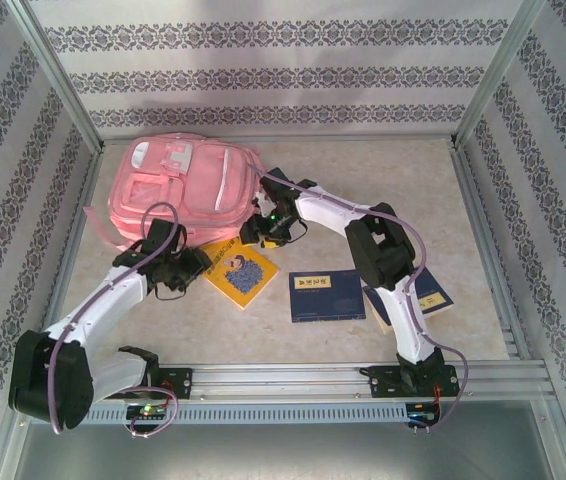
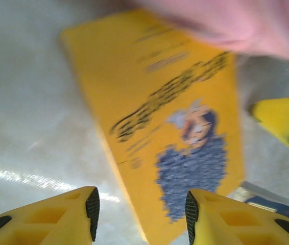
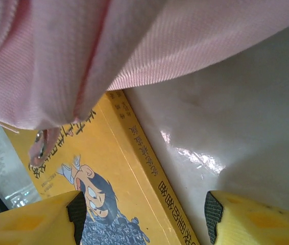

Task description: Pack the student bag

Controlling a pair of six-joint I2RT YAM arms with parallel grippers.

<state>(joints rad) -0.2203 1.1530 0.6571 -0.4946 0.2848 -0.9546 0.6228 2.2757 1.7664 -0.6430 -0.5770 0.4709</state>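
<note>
The pink student bag (image 1: 183,190) lies flat at the table's back left, its fabric hanging over the top of the right wrist view (image 3: 134,51) and a corner of the left wrist view (image 2: 236,25). A yellow book (image 1: 240,270) with a cartoon cover lies just in front of it. My left gripper (image 1: 195,268) hovers open at the book's left edge (image 2: 175,132), nothing between its fingers. My right gripper (image 1: 256,232) is open at the bag's front right corner, straddling the yellow book's spine (image 3: 154,189).
A dark blue book (image 1: 327,295) lies right of the yellow one, and another blue book (image 1: 433,295) sits partly under the right arm. Metal frame posts and patterned walls enclose the table (image 1: 363,190).
</note>
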